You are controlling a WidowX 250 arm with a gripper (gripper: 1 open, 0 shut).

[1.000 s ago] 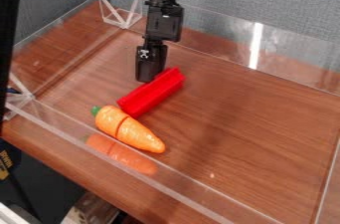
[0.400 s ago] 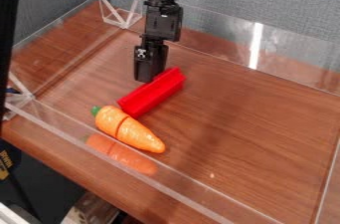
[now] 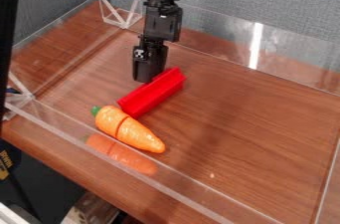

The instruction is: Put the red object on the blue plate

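Dark arm reaching straight down, gripper (image 3: 143, 67) low, jaw state unclear

Red object (image 3: 151, 93) bright red; carrot (image 3: 130, 130) orange, green end; claw (image 3: 145, 66) black.

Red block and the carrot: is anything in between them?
Nothing: in the camera view the red block and the carrot almost touch, with no object between them.

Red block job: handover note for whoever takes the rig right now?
End effector: hangs at the upper end of the red block; holds nothing; whether open or shut cannot be told.
Red block: flat on the wooden table, inside the clear walls, lower end close to the carrot.
Blue plate: not in view.
Done: nothing; block not grasped.
Left: grasp the block, find the plate, set the block on it.
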